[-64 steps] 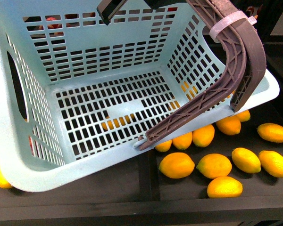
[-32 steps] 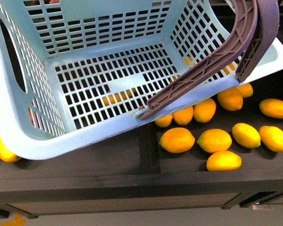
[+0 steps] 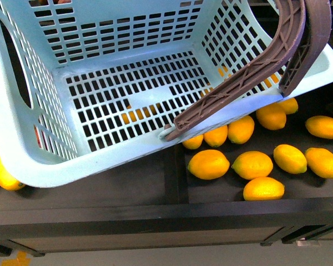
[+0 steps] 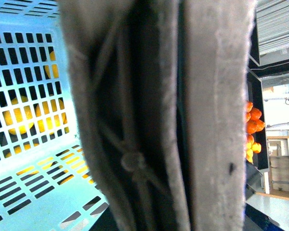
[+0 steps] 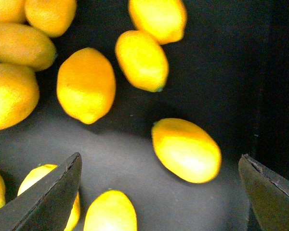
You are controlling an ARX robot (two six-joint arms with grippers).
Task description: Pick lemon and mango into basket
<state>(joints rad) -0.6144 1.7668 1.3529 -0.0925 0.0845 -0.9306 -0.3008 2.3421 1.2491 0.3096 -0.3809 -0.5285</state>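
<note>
since a second ago the basket (image 3: 94, 166) has climbed in the front view, and its two brown handles (image 3: 250, 72) now run off the top edge. one basket, nothing inside; the yellow seen through its slotted floor lies underneath. eleven yellow fruits lie on the dark shelf (image 3: 127, 194) to its right, and three more peek out at its left. my right gripper (image 5: 160, 192) hangs spread wide over one lemon (image 5: 185, 150), touching nothing. my left gripper does not show past the blurred handle, so i cannot tell how its jaws stand. which fruit is the mango i cannot tell.
</note>
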